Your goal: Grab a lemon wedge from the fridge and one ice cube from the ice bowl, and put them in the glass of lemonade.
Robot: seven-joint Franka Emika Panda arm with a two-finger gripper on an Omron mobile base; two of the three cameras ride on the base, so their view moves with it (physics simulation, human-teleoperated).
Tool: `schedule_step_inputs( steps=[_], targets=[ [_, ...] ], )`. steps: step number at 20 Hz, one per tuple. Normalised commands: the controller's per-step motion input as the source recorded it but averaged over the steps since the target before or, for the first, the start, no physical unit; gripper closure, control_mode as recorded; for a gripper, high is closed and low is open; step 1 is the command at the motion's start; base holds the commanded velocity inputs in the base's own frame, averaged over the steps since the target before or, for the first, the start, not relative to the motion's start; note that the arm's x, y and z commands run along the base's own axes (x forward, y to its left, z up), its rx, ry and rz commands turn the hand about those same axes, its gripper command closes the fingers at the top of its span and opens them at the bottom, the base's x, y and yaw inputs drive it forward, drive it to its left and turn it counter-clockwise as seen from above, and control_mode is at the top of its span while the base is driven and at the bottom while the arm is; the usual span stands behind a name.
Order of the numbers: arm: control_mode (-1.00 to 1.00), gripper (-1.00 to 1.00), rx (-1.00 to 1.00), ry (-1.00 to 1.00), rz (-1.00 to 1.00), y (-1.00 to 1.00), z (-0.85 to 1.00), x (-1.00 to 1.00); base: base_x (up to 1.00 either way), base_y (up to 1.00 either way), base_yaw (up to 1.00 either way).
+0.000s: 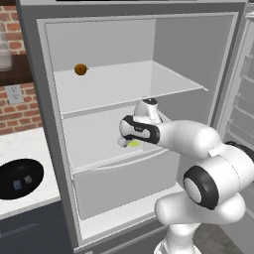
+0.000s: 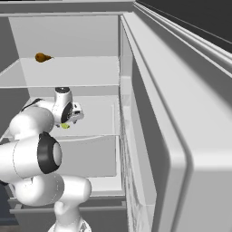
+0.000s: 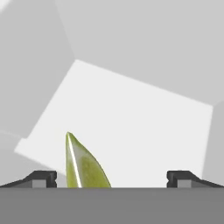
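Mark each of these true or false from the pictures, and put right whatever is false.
1. The fridge stands open. True.
2. The gripper is shut on the lemon wedge. False: its jaws stand wide apart, with the wedge between the fingertips, nearer one of them, and not yet pinched.
3. The round orange-brown ball lies on the shelf above the one where the arm works. True.
4. The ice bowl sits inside the fridge. False: it rests on the white counter beside the fridge.
5. The lemon wedge lies on the top shelf. False: it is on the lower shelf, under the hand.
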Motion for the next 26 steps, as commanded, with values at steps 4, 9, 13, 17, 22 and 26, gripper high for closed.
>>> schedule_step_inputs(
  steps=[4,9,13,17,22,26],
  targets=[
    [-1.00,-1.00,0.00,0.00,0.00,0.00,-0.01,0.00,0.00,0.00,0.00],
    [-1.00,-1.00,0.00,0.00,0.00,0.00,-0.27,0.00,0.00,0.00,0.00],
    [-1.00,-1.00,0.00,0.00,0.01,0.00,-0.47,0.00,0.00,0.00,0.00],
    [-1.00,-1.00,0.00,0.00,0.00,0.00,-0.49,-0.05,0.00,0.00,0.00],
    [-1.00,-1.00,0.00,-0.07,0.06,0.00,-0.08,-0.34,0.00,0.00,0.00],
    [-1.00,-1.00,0.00,-0.06,0.08,-0.01,0.00,-0.19,0.00,0.00,0.00]
  ],
)
